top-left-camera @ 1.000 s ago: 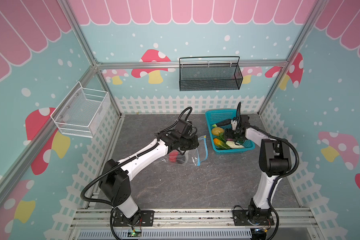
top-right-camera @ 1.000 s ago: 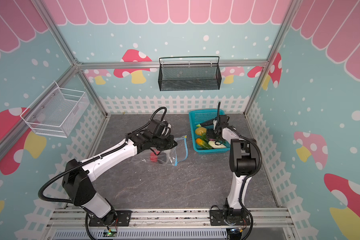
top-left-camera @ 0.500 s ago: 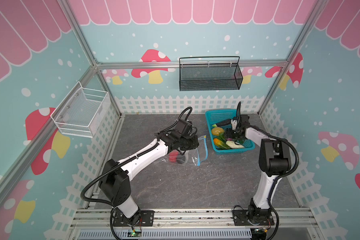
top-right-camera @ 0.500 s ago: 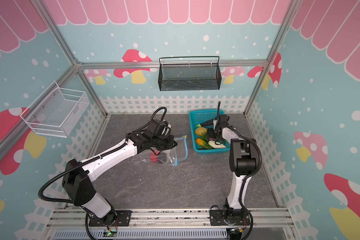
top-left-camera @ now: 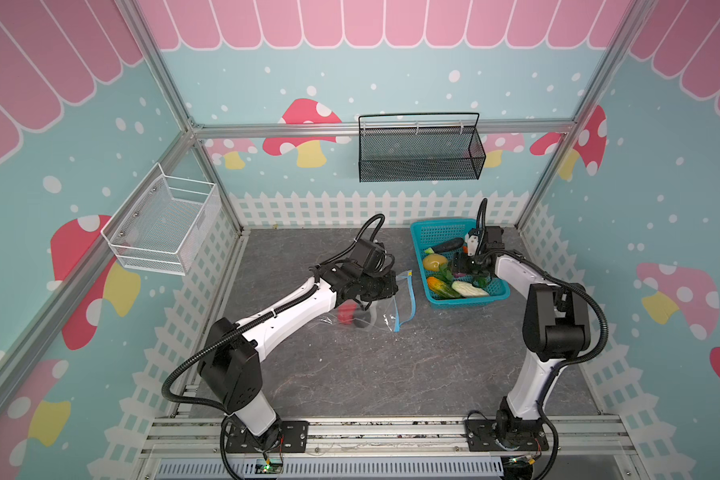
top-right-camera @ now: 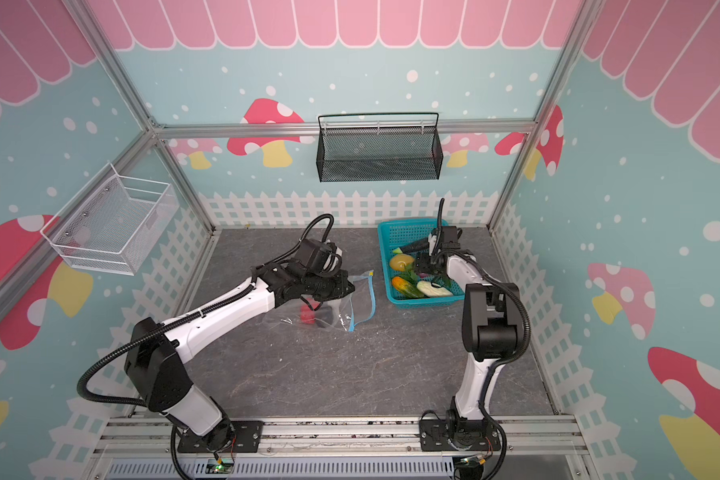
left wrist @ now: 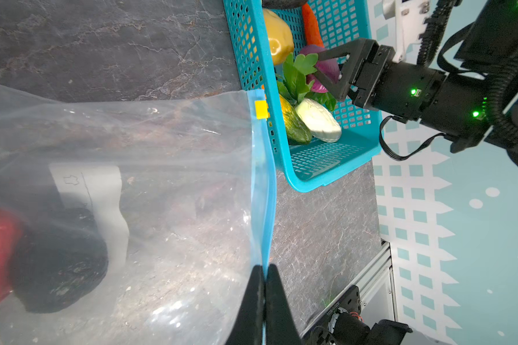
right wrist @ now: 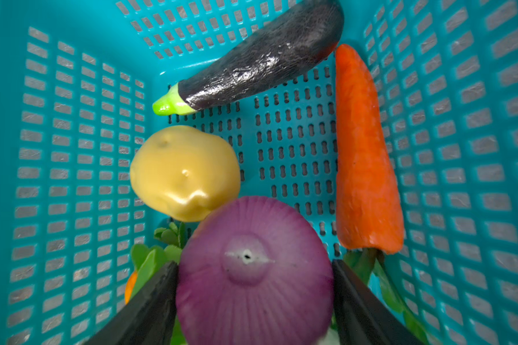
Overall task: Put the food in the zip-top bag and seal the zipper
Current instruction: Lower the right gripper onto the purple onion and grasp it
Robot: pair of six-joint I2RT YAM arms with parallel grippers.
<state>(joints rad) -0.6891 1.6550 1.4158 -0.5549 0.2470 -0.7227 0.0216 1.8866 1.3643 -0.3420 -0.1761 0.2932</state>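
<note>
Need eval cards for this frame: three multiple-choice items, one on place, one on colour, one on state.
1. Where is the purple onion?
A. on the table top
B. between the right claw's fingers, in the turquoise basket
C. in the black wall rack

2. What colour is the zipper's slider tab?
A. red
B. green
C. yellow

3. The left claw is:
A. shut on the zipper
B. wide open
C. out of view

Key:
1 B, the right wrist view shows black fingers flanking it.
2 C, the left wrist view shows it yellow.
3 A, its fingers pinch the blue strip.
</note>
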